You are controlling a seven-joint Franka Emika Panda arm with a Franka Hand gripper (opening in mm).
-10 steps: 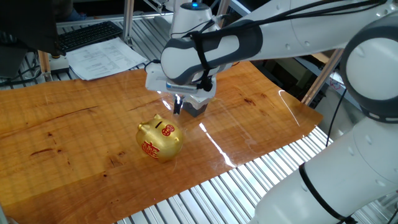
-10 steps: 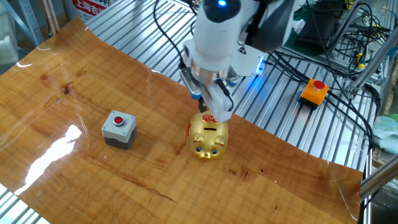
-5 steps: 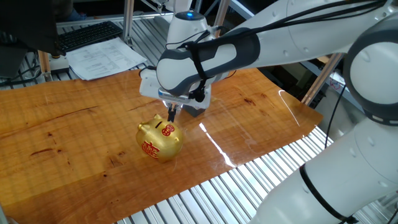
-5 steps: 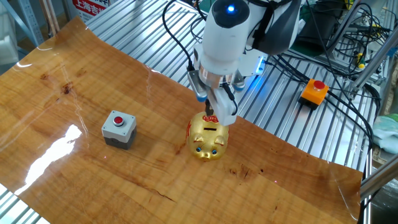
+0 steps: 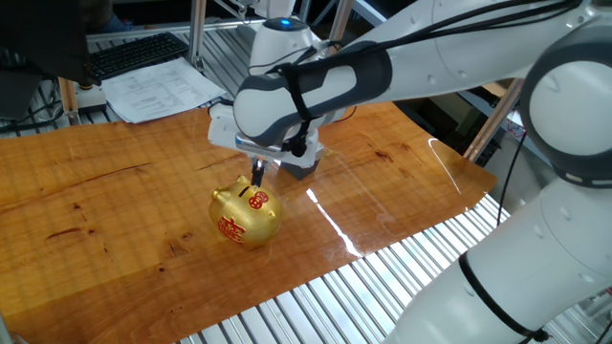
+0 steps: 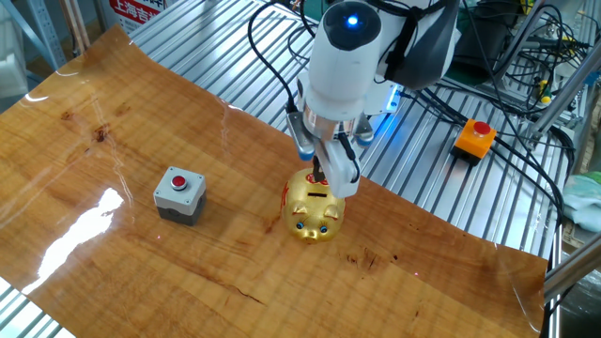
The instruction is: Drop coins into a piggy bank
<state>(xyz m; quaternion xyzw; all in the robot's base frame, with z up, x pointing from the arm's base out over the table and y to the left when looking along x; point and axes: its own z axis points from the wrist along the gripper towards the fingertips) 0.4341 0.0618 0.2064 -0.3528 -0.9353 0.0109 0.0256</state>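
Note:
The gold piggy bank (image 5: 247, 215) stands on the wooden table with red marks on its side and a red-marked slot on top. It also shows in the other fixed view (image 6: 313, 208), snout toward the camera. My gripper (image 5: 256, 178) points straight down just over the pig's top slot, its tips almost touching the back. In the other fixed view the gripper (image 6: 322, 176) hangs over the pig's rear top. The fingers are pressed close together. No red coin can be made out between them or on the table.
A grey block with a red button (image 6: 179, 192) stands left of the pig, partly hidden behind the arm in one fixed view (image 5: 304, 164). An orange box with a red button (image 6: 472, 137) lies on the metal slats. Papers (image 5: 163, 91) and a keyboard (image 5: 139, 53) lie beyond the table.
My gripper has moved only a little over the pig and now sits above its top slot. The pig and the grey block have not moved.

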